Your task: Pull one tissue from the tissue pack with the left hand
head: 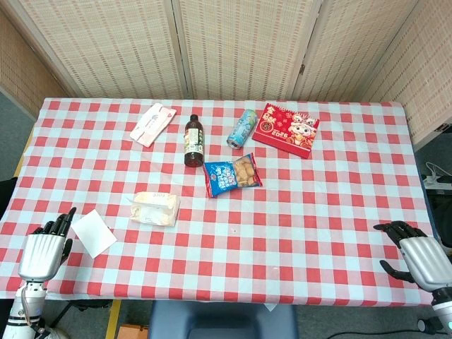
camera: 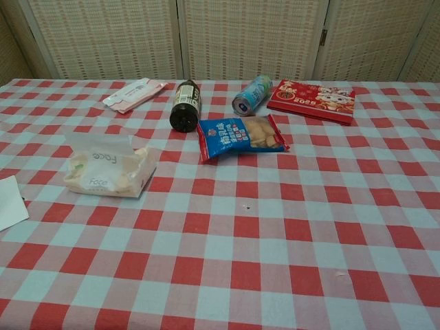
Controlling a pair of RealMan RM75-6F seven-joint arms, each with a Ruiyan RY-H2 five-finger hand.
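Task judged essentially done: one tissue [head: 94,232] is seen lying flat on the counter [head: 318,212], free of the pack [head: 155,208] and just beside the left hand [head: 45,251], w/ nothing evidently left but retracting. Left hand is held empty at the counter's near-left edge, fingers [head: 58,224] extended and slightly apart; right hand [head: 418,257] is empty at the near-right corner, fingers loosely spread. Pack lies left of centre w/ the next sheet pushed up at its slot, further contents not visible.

White tissue [head: 94,232] flat on the cloth, well left of soft tissue pack [head: 155,208]
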